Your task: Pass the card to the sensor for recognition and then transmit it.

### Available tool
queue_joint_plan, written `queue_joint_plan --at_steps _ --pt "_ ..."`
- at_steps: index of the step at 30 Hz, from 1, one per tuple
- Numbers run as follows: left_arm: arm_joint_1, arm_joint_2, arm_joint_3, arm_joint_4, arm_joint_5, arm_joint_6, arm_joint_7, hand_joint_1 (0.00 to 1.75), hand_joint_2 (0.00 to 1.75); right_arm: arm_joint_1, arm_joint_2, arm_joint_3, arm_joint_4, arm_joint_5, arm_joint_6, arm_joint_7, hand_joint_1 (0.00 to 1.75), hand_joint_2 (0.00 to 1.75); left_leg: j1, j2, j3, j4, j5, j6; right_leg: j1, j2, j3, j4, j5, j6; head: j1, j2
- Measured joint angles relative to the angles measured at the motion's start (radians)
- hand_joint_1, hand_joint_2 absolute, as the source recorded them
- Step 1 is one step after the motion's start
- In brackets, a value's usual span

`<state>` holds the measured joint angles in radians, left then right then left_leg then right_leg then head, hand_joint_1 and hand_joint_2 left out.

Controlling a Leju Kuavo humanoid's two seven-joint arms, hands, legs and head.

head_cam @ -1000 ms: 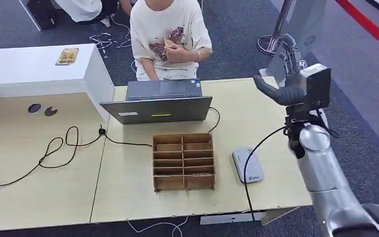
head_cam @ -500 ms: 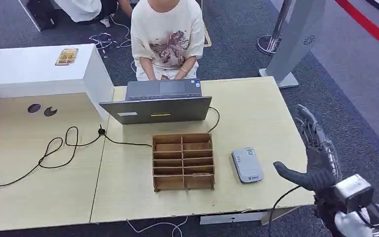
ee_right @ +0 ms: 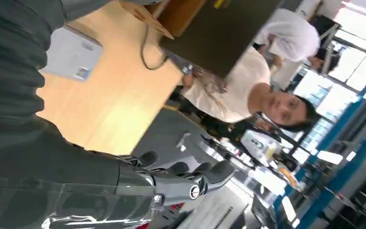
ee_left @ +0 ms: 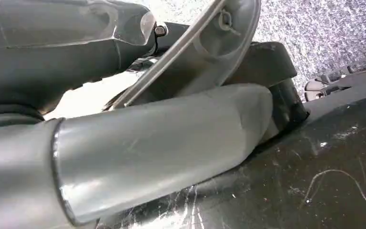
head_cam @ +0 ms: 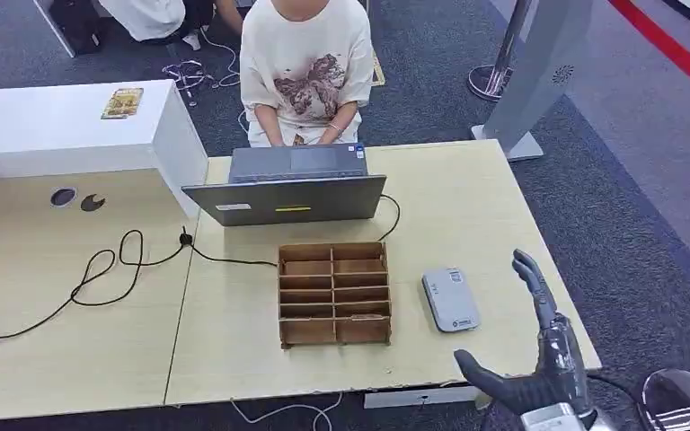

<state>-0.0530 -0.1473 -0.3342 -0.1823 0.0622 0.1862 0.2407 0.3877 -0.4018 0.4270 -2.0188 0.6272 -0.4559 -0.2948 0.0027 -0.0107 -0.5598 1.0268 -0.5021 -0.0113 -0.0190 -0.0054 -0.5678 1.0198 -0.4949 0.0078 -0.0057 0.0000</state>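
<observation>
we see our right hand [head_cam: 539, 359] low at the table's [head_cam: 467, 193] near right corner, fingers spread and holding nothing. the grey sensor [head_cam: 450, 300] lies flat just right of the wooden organiser [head_cam: 333, 294]. we cannot tell where the card is. a person [head_cam: 301, 67] sits behind the laptop [head_cam: 287, 189]. we cannot tell our left hand's state.

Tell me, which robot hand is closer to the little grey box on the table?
The right hand. It hovers open at the table's near edge, a little toward the robot from the grey box. The left hand hangs low beside the robot's body, well away from the table.
</observation>
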Motion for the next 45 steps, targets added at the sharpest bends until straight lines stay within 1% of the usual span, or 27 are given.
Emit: queue_joint_plan --at_steps 3,4,7,8,10,13,15,19,24,31,34,40,45 --pt "0.000 0.000 0.000 0.000 -0.002 0.000 0.000 0.00 0.00 -0.014 -0.038 0.089 0.022 0.033 -0.061 0.062 0.00 1.75 0.000 0.000 0.000 0.000 0.000 0.000 0.000 0.000 0.000 0.000 0.000 0.000 0.000 0.000" --pt "0.000 0.000 0.000 0.000 -0.003 0.000 0.000 0.00 0.00 -0.021 -0.042 0.107 0.029 0.048 -0.076 0.076 0.00 1.75 0.000 0.000 0.000 0.000 0.000 0.000 0.000 0.000 0.000 0.000 0.000 0.000 0.000 0.000" --pt "0.000 0.000 0.000 0.000 -0.008 0.003 0.000 0.00 0.00 -0.052 -0.045 0.160 0.061 0.151 -0.158 0.153 0.00 1.75 0.000 0.000 0.000 0.000 0.000 0.000 0.000 0.000 0.000 0.000 0.000 0.000 0.000 0.000" --pt "0.000 0.000 0.000 0.000 -0.010 0.004 0.000 0.00 0.00 -0.062 -0.045 0.174 0.070 0.186 -0.176 0.177 0.00 1.75 0.000 0.000 0.001 0.000 0.000 0.000 0.000 0.000 0.000 0.000 0.000 0.000 0.000 0.000" --pt "0.000 0.000 0.000 0.000 -0.012 0.006 0.000 0.00 0.00 -0.078 -0.045 0.192 0.084 0.244 -0.182 0.217 0.00 1.75 0.000 0.000 0.001 0.000 0.000 0.000 0.000 0.000 0.000 0.000 0.000 0.000 0.000 0.000" --pt "-0.001 0.000 0.000 0.000 -0.018 0.006 0.002 0.00 0.00 -0.091 -0.044 0.197 0.105 0.404 -0.189 0.297 0.00 1.75 0.000 0.000 0.001 0.000 0.000 0.000 0.000 0.000 0.000 0.000 0.000 0.000 0.000 0.000" --pt "-0.001 0.000 0.000 0.000 -0.019 0.006 0.003 0.00 0.00 -0.098 -0.041 0.198 0.118 0.458 -0.191 0.327 0.00 1.75 0.000 0.000 0.000 0.000 0.000 0.000 0.000 0.000 0.000 0.000 0.000 0.000 0.000 0.000" --pt "-0.001 -0.001 0.000 0.000 -0.026 0.003 0.007 0.00 0.00 -0.121 -0.026 0.206 0.155 0.496 -0.190 0.359 0.00 1.75 0.000 0.000 0.001 0.000 0.000 0.000 0.000 0.000 0.000 0.000 0.000 0.000 0.000 0.000" --pt "-0.002 -0.001 0.000 0.000 -0.030 0.001 0.012 0.00 0.00 -0.135 -0.005 0.217 0.192 0.585 -0.189 0.407 0.00 1.75 0.000 0.000 0.000 0.000 0.000 0.000 0.000 0.000 0.000 0.000 0.000 0.000 0.000 0.000" --pt "-0.002 -0.001 0.000 0.000 -0.035 -0.001 0.013 0.00 0.00 -0.156 0.026 0.217 0.252 0.769 -0.173 0.516 0.00 1.75 0.000 0.000 0.000 0.000 0.000 0.000 0.000 0.000 0.000 0.000 0.000 0.000 0.000 0.000" --pt "-0.003 -0.001 0.000 0.000 -0.035 -0.002 0.013 0.00 0.00 -0.164 0.038 0.217 0.275 0.853 -0.140 0.566 0.00 1.75 0.000 0.000 0.000 0.000 0.000 0.000 0.000 0.000 0.000 0.000 0.000 0.000 0.000 0.000" --pt "-0.003 -0.001 0.000 0.000 -0.034 -0.003 0.012 0.00 0.00 -0.197 0.065 0.225 0.308 0.916 -0.098 0.598 0.00 1.75 0.000 0.000 0.000 0.000 0.000 0.000 0.000 0.000 0.000 0.000 0.000 0.000 0.000 0.000" --pt "-0.003 -0.001 0.000 0.000 -0.032 -0.003 0.009 0.00 0.00 -0.227 0.078 0.242 0.336 0.922 -0.067 0.603 0.00 1.75 0.000 0.000 0.000 0.000 0.000 0.000 0.000 0.000 0.000 0.000 0.000 0.000 0.000 0.000"
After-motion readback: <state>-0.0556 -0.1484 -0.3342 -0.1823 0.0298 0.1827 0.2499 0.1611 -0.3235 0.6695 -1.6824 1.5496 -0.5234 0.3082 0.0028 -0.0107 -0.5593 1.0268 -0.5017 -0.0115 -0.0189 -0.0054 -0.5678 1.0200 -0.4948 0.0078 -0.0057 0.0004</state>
